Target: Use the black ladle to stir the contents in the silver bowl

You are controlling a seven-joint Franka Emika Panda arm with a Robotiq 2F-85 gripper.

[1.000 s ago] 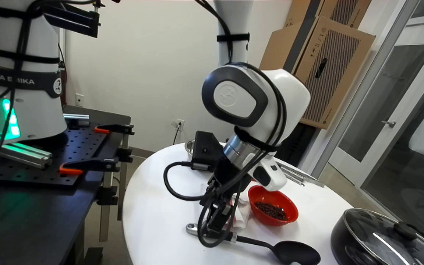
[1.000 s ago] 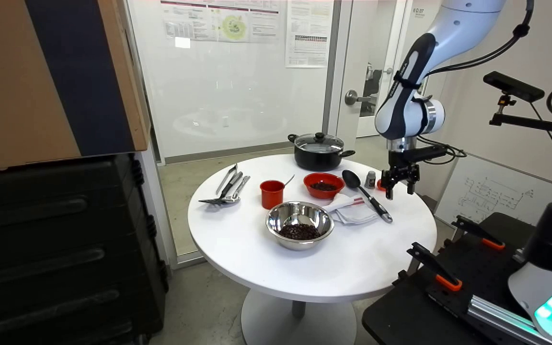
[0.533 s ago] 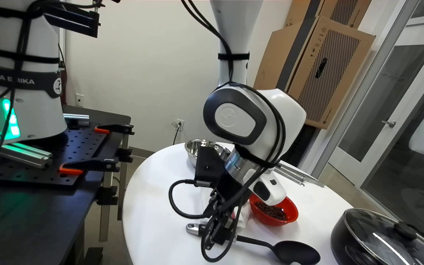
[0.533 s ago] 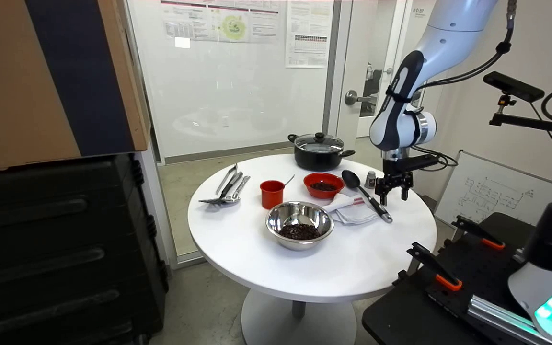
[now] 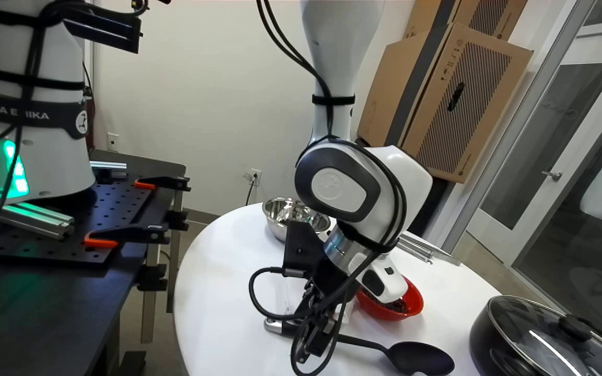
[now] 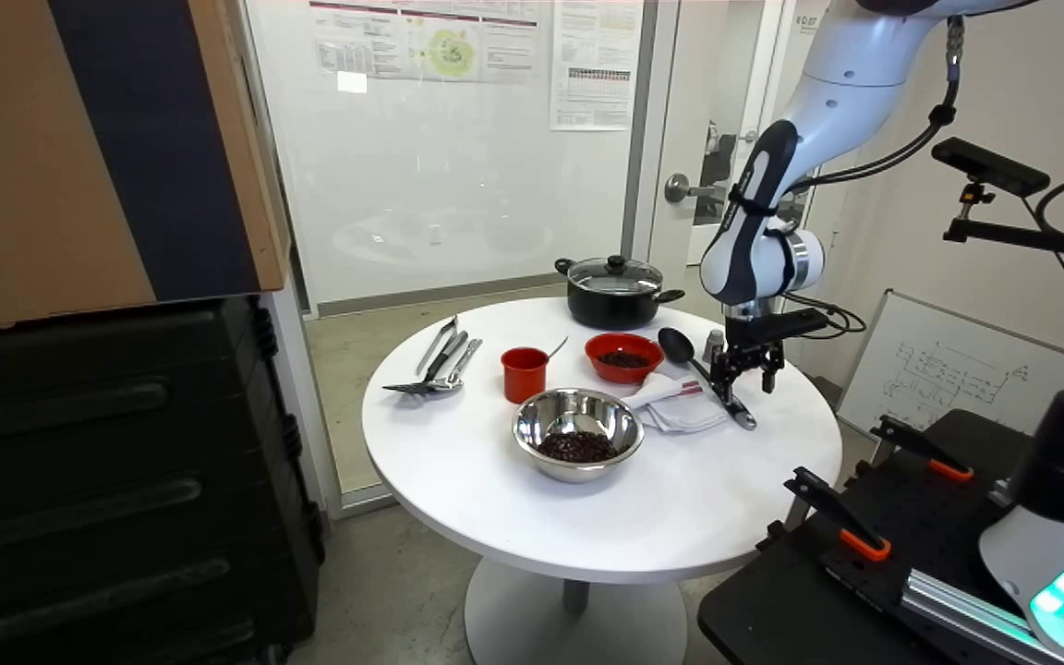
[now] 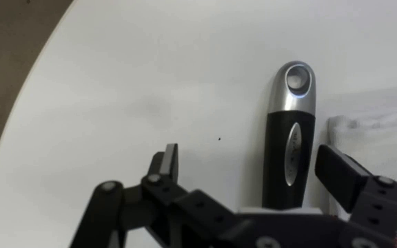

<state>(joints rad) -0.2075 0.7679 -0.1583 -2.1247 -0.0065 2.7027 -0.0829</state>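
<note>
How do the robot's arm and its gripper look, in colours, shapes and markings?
The arm is white and rounded, with a dark grey ring around a white cover. Black cables run along it, and black straps circle it. The base has green lights and a dark band lettered FRANKA EMIKA. The gripper is black and angular, with silvery screw heads.

I see a round white table (image 6: 680,503) on a grey floor (image 6: 393,573), a pale wall (image 5: 201,104) and a glazed door (image 5: 546,141).

Mostly white arm (image 5: 338,65), grey-rimmed joint cap (image 5: 338,183), strapped-on black cables (image 5: 400,203), green base lights (image 5: 17,167), plus silvery screws (image 7: 386,180) dotting that black end effector (image 7: 248,165).
</note>
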